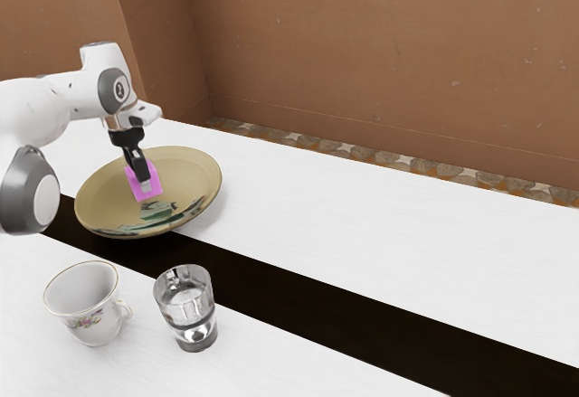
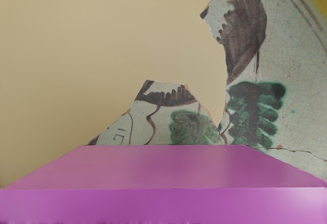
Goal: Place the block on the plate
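Note:
My gripper (image 1: pixel 142 182) points down over the plate, shut on the pink-purple block (image 1: pixel 155 179), with one dark finger lying across the block's near face. The wide, round tan plate (image 1: pixel 194 173) has a green and dark painted patch toward its near side. In the wrist view the block (image 2: pixel 163 203) is large and purple at the lower edge, and behind it are the plain tan and painted parts of the plate (image 2: pixel 76 45). Whether the block's underside touches the plate cannot be told; the far finger is hidden.
A white floral teacup (image 1: pixel 86 302) and a clear glass (image 1: pixel 187 307) stand on the near side of the plate in the exterior view. A dark strip (image 1: pixel 298 302) runs across the white table (image 1: pixel 398 243), passing under the plate's near edge. A brown wall rises beyond.

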Tool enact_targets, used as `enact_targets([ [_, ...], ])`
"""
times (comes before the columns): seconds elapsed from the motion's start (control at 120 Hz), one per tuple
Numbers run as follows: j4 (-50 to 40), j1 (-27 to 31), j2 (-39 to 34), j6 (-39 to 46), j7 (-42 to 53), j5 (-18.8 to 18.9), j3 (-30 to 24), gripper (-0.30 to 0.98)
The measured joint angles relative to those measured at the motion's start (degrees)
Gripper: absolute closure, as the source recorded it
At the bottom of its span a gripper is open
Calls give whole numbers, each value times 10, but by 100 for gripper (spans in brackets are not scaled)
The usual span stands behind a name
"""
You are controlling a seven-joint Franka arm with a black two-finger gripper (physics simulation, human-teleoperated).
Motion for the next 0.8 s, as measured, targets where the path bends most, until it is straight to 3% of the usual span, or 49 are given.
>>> enact_targets([
  [0.25,1,0,-5,-1,5,-1,2,7],
  [0.4,-5,-22,-50,-3,5,-2,0,3],
  [0.7,-139,-175,-218,-23,-19,5,-3,1],
  [0.8,-153,-232,-272,-50,-38,24,-4,1],
])
